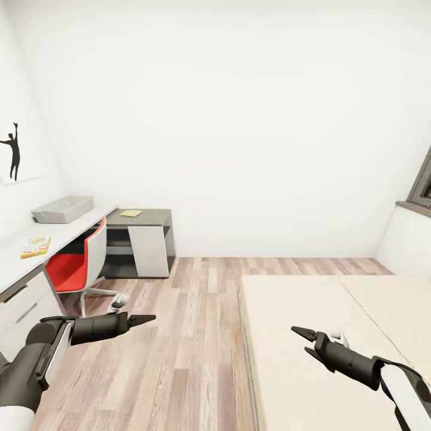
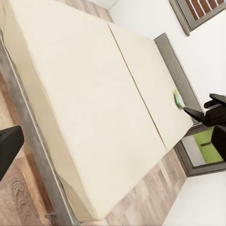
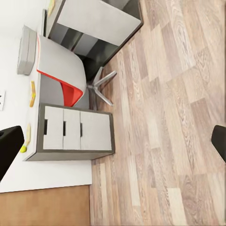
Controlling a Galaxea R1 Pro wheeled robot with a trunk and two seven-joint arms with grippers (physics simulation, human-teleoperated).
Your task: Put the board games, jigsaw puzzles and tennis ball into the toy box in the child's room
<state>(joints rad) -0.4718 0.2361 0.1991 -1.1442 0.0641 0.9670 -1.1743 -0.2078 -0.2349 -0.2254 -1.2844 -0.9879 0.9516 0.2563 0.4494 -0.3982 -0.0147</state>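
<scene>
Two tools hang empty: the left tool [image 1: 143,318] over the floor is open, the right tool [image 1: 303,339] over the bed [image 1: 287,359] stands slightly spread. On the table [image 1: 18,263] sit the toy box [image 1: 62,209], a game [image 1: 35,246] and a puzzle [image 1: 131,213]. A red chair [image 1: 81,263] is tucked under.

- One toy box [image 1: 62,209], light grey, no lid.
- One game box [image 1: 35,246] on the long pale desk top.
- One thin yellow puzzle slab [image 1: 131,213] on the lower dark desk top.
- One tennis ball [image 3: 23,149].
- One desk [image 1: 18,258].
- One red and white chair [image 1: 81,263].
- One bed [image 1: 323,335].
- One wall poster [image 1: 13,152].
- Two grippers: left [image 1: 143,318], right [image 1: 301,333].
</scene>
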